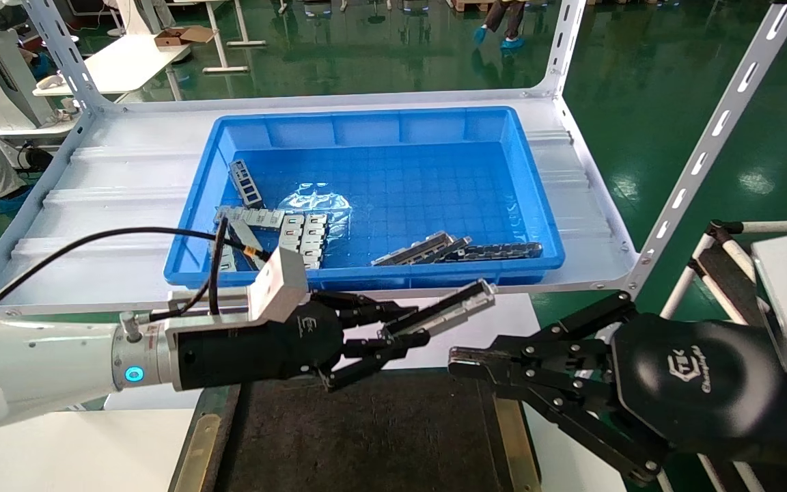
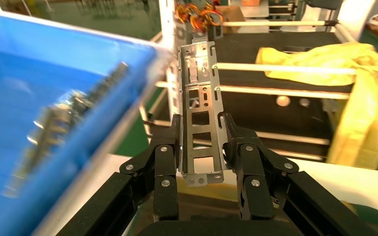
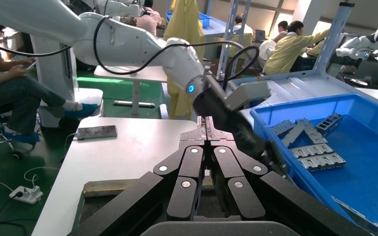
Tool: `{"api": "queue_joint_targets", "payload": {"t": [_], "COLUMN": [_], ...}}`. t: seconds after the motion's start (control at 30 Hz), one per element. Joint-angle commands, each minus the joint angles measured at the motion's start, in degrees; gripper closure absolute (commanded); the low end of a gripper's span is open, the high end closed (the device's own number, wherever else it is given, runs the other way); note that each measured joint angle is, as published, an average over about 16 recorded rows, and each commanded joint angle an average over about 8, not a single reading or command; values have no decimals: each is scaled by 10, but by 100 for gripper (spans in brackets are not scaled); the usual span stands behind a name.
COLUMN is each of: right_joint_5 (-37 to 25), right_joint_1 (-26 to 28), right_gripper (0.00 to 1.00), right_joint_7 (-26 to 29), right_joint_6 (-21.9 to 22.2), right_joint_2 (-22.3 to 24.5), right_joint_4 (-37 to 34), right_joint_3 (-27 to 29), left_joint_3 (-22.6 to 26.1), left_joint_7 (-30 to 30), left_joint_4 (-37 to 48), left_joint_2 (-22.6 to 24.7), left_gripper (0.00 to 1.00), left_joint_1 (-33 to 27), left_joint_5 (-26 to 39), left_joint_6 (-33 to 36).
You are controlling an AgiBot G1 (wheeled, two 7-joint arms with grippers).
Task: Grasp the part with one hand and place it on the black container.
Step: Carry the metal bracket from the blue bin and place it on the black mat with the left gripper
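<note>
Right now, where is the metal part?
In the head view the part is gripped in the left tool, held in the air just past the black container's far edge, in front of the blue bin.

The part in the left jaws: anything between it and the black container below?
Nothing visible. The left gripper holds the part above the black container; the right gripper, shut and empty, sits beside the path.

The black container (image 1: 400, 437) runs off the near edge of the head view, and both arms cover its far rim. In the left wrist view the blue bin (image 2: 39, 98) and the pieces inside it are blurred beyond telling. The right gripper (image 3: 207, 129) hides the left gripper's fingertips in its own view.
</note>
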Motion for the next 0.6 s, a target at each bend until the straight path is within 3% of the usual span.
{"api": "queue_joint_targets", "payload": {"t": [0.03,0.33,0.6], "right_joint_5": [0,0,0], "right_joint_1": [0,0,0], "right_gripper": [100,100,100], "right_joint_7": [0,0,0], "right_joint_6": [0,0,0], "right_joint_2": [0,0,0], "right_joint_4": [0,0,0], "right_joint_3": [0,0,-1], "left_joint_3": [2,20,56], "left_joint_7": [-17,-122,-224], "left_joint_4": [-36,-212,-314], "left_joint_2": [-9,-52,-56], "left_gripper": [100,100,100], "left_joint_1": [24,147,225], "left_joint_5": [-1,32,98], "left_joint_6": [-8,-164,-329]}}
